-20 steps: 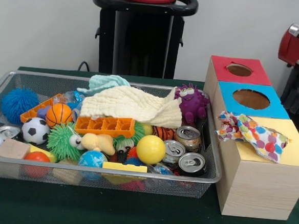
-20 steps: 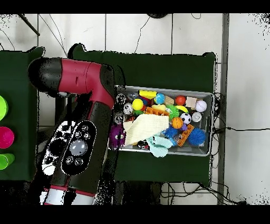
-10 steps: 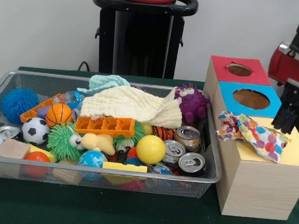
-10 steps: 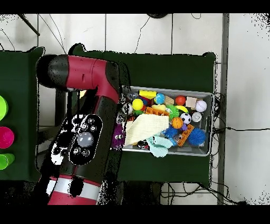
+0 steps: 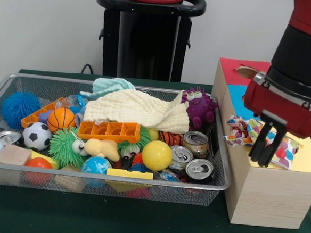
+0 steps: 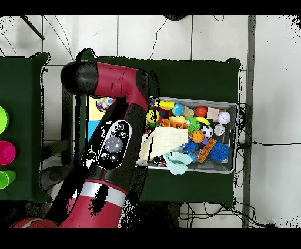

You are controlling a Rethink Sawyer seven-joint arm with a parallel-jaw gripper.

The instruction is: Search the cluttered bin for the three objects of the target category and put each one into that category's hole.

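The wire mesh bin (image 5: 114, 178) stands at the left, full of toys; it also shows in the overhead view (image 6: 232, 138). One white polka-dot wrapper (image 5: 241, 132) lies crumpled on the yellow top of the wooden box (image 5: 308, 159), outside the bin; it shows in the overhead view (image 6: 104, 104) too. My gripper (image 5: 264, 156) hangs just in front of and over this wrapper, fingers close together and holding nothing. No other bright wrappers show in the bin.
The box row has a red top with a hole (image 5: 244, 72) and a blue top (image 5: 235, 101), partly hidden by my arm. A cream cloth (image 5: 137, 109), a pale blue cloth (image 5: 112, 86), a purple monster (image 5: 199, 106) and cans (image 5: 196, 143) lie in the bin.
My arm has swung in from the right edge and come down over the yellow box top, to the polka-dot wrapper. The wrapper and the bin's contents have not moved.
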